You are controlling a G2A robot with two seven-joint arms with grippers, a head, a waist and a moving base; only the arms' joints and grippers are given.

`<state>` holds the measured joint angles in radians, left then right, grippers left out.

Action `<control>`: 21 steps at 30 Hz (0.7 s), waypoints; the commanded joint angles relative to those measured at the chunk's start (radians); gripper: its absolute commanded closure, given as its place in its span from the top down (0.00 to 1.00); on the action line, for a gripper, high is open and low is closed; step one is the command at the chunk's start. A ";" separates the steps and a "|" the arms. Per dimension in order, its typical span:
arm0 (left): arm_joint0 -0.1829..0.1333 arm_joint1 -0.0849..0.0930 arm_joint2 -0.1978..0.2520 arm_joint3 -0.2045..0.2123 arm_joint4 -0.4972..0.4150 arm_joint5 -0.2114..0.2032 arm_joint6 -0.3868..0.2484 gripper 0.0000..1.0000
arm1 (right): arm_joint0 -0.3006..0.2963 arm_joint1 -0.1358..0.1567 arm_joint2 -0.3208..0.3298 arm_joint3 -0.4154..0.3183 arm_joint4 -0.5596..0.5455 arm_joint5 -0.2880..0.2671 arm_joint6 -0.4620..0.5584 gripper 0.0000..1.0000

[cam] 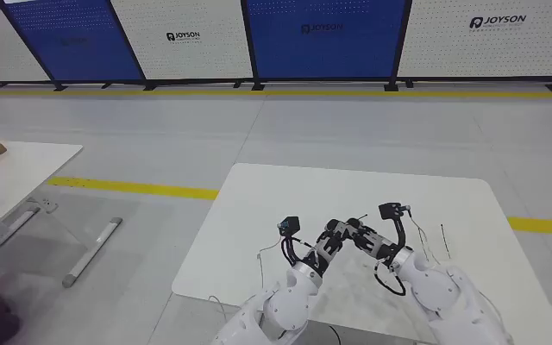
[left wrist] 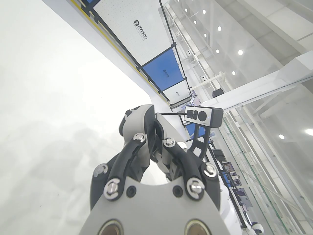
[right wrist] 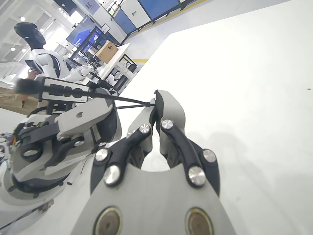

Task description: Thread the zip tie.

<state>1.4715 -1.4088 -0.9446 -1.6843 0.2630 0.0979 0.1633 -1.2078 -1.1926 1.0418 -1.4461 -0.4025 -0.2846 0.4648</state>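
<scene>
"Two grippers tip to tip above the white table (cam: 362,190). What are they holding?"

"One black zip tie (right wrist: 146,103), up in the air between them. The right gripper (right wrist: 154,103) is clenched on the point where its two thin strands join, and one strand runs across to the left gripper (left wrist: 154,116), which is also pinched tight on the tie."

"Anything else?"

"A few loose ties (cam: 443,240) on the table, near the right arm."

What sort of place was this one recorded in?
Probably a robotics test hall: blue and white pegboard partitions fence the bay, a yellow floor line runs past the table, and a second robot stands farther off.
</scene>
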 commanded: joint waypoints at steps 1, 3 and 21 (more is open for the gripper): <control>0.000 0.000 0.000 0.000 0.000 0.000 0.000 0.00 | 0.005 -0.001 -0.005 0.006 -0.005 0.003 0.005 0.00; 0.000 0.000 0.000 0.000 0.000 0.000 0.000 0.00 | 0.009 -0.003 -0.010 0.012 -0.008 0.007 0.009 0.00; 0.000 0.000 0.000 0.000 0.000 0.000 0.000 0.00 | 0.048 -0.021 -0.061 0.102 -0.029 0.030 0.046 0.00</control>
<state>1.4715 -1.4088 -0.9446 -1.6843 0.2630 0.0979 0.1633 -1.1615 -1.2126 0.9830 -1.3500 -0.4321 -0.2547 0.5101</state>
